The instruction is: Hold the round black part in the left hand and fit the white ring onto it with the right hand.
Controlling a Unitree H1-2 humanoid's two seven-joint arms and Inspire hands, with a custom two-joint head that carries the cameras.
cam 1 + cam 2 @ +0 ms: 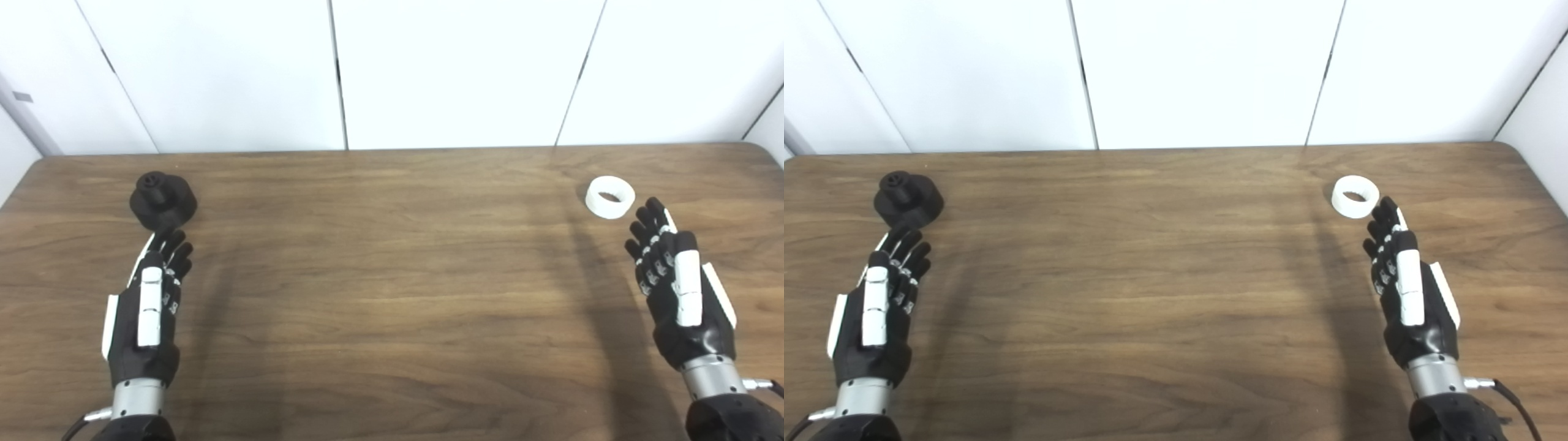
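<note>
black part [163, 200]: round, with a smaller knob standing up from its middle; sits upright on the tabletop at the far left, held by nothing
left hand [149, 306]: empty, fingers stretched out and a little apart, pointing away toward the black part; its fingertips [173, 239] lie just short of the part's near edge, and whether they touch it cannot be told
left arm: comes in from the bottom left corner, silver wrist cuff showing below the hand
right hand [680, 288]: empty, fingers extended and slightly spread, tilted toward the far left; its fingertips [1385, 206] reach up just beside the ring's near right edge, and in the right eye view they look to be at its rim, contact unclear
right arm: enters from the bottom right corner, silver cuff at the wrist, a thin cable trailing off beside it
ring [609, 196]: white, lying flat with its hole facing up, on the tabletop at the far right, well apart from the black part
tabletop [392, 288]: dark wood grain, with soft shadows running down from each hand
wall [459, 73]: white panels with dark seams behind the tabletop's far edge
</note>
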